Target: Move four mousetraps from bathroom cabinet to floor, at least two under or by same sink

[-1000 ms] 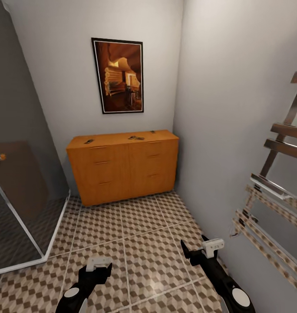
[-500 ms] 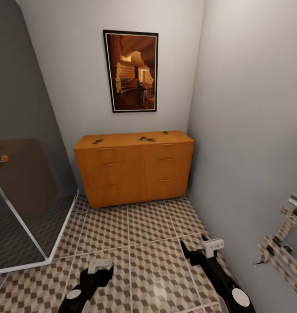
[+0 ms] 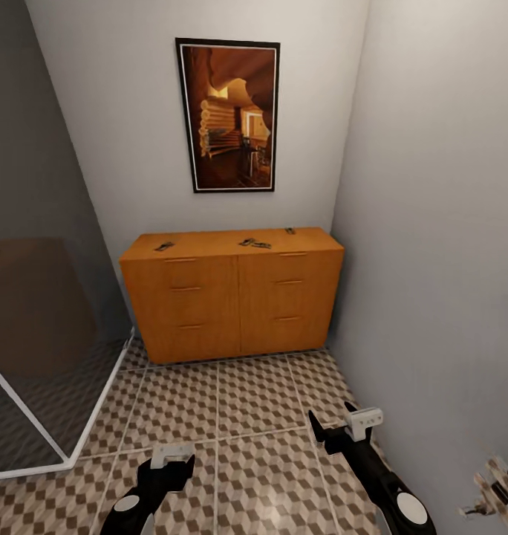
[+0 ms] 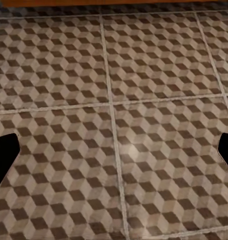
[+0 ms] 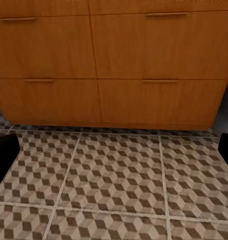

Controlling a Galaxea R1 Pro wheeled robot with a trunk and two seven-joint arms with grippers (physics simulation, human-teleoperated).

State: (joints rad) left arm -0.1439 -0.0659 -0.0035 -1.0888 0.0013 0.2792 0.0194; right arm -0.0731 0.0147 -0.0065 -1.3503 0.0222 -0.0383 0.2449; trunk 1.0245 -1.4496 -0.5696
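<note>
Head view, bottom of frame: two glossy black arms, each with a round white cap at the joint nearest the lower edge. Left gripper (image 3: 167, 467) and right gripper (image 3: 330, 426) — black, angular fingers below a small white rectangular block; the right block bears faint dark markings. In both wrist views the fingertips (image 4: 5, 157) appear as flat black shapes at the side edges (image 5: 4, 152).
</note>
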